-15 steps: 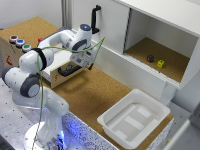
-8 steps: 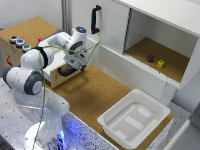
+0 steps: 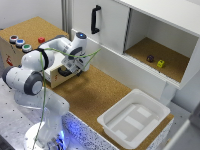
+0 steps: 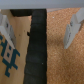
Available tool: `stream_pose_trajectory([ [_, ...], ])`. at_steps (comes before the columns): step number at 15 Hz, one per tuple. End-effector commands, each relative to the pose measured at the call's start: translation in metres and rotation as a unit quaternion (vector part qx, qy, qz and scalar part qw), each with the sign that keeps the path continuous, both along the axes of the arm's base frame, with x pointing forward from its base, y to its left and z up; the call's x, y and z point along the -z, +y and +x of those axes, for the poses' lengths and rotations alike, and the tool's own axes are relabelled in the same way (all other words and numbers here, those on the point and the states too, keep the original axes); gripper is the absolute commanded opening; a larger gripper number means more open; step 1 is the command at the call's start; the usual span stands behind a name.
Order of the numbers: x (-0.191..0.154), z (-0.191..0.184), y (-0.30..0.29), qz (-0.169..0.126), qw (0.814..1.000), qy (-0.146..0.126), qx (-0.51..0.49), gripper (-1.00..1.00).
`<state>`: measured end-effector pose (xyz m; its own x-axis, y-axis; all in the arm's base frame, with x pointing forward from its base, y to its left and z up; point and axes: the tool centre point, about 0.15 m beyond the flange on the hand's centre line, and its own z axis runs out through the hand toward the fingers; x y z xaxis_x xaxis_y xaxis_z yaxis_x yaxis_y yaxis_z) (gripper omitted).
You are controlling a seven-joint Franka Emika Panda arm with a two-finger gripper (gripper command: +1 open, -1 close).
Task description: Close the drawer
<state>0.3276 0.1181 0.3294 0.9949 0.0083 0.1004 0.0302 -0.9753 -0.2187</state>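
Gripper (image 3: 70, 70) spread wide, grasping nothing — 2 fingers (image 4: 73, 31) straddle the black handle (image 4: 38, 47) of the drawer (image 3: 56, 75), which sticks out from the box (image 3: 27, 35). Closing step underway; next: push straight in.

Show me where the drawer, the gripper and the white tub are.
drawer (image 3: 56, 76): exterior view, white front face.
gripper (image 3: 69, 71): exterior view, between its fingertips.
white tub (image 3: 157, 106): exterior view, far rim.

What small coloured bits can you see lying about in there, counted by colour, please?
Buttons on the cork-topped box, by colour:
Blue: 1
Green: 1
Red: 2
Small blocks in the open cabinet, by colour:
Dark: 1
Yellow: 1
Total: 6
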Motion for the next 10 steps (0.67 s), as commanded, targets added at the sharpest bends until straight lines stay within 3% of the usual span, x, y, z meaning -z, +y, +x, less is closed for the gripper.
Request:
stream_pose_trajectory([
  [1, 0.007, 0.002, 0.012, -0.021, 0.999, -0.039, 0.006, -1.00],
  [6, 0.001, -0.004, 0.000, -0.048, 0.998, -0.034, 0.013, -1.00],
  [10, 0.006, 0.000, 0.008, -0.050, 0.998, -0.033, 0.010, -1.00],
])
